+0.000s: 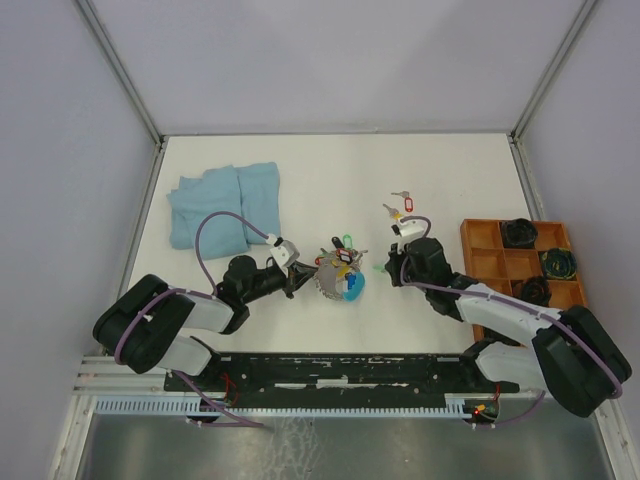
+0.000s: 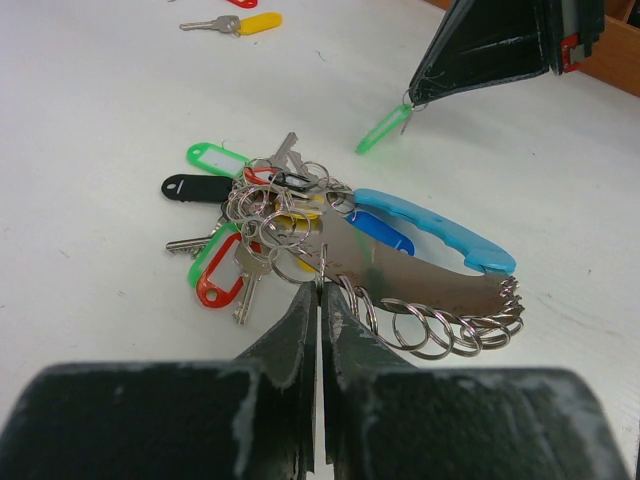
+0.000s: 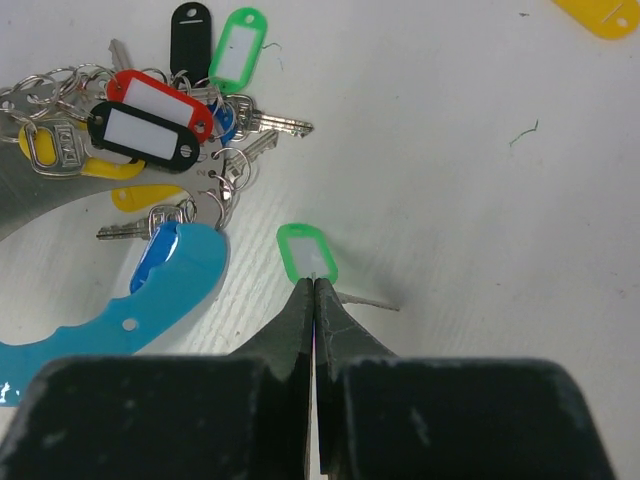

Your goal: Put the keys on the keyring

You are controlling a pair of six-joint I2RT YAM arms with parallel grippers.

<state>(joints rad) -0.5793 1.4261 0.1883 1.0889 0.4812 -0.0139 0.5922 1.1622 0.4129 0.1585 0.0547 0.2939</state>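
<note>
Closest to the near edge of the white desk [image 1: 330,170], the left gripper [image 2: 320,300] has its two black fingers pressed together on the rim of the keyring [image 2: 420,275]. The keyring is a crescent-shaped plate of silver metal with a light-blue plastic handle and a row of wire rings along its curved edge. It lies flat about midway between the left and right edges, somewhat nearer the near edge than the far one. A bunch of silver keys [image 2: 250,215] with black, green, red and yellow oblong tags is heaped against one end of the plate, close to the handle.

Just to the right of the keyring, apart from it, the right gripper [image 3: 315,295] is closed on a green-tagged key [image 3: 307,250], a small silver key with an oblong plastic tag. The fingertips pinch it where tag and key join, and the blade pokes out to one side. The tag slants down towards the desk; whether it touches cannot be told.

Farther out, beyond the right gripper, a yellow-tagged key [image 1: 400,217] and a red-tagged key [image 1: 407,203] lie loose near each other.

Along the right edge stands an orange compartment tray [image 1: 485,265] holding three dark round objects [image 1: 519,231]. A folded light-blue cloth [image 1: 225,205] lies towards the far left corner.
</note>
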